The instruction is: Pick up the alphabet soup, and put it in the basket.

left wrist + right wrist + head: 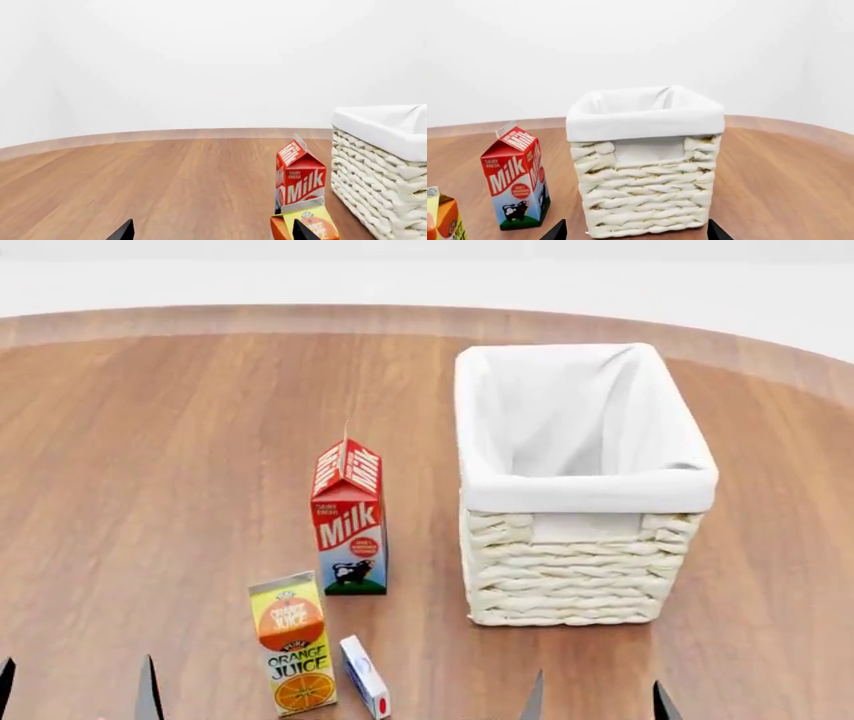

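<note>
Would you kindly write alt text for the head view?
A white-lined wicker basket stands on a wooden table, with a milk carton to its left. Nearer the camera stand an orange juice carton and a small white box.

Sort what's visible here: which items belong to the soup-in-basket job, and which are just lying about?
Belongs to the job:
- basket, empty as far as its lining shows
- alphabet soup: not visible in any view

Just lying about:
- milk carton, upright
- orange juice carton, upright
- small white box beside the juice
</note>
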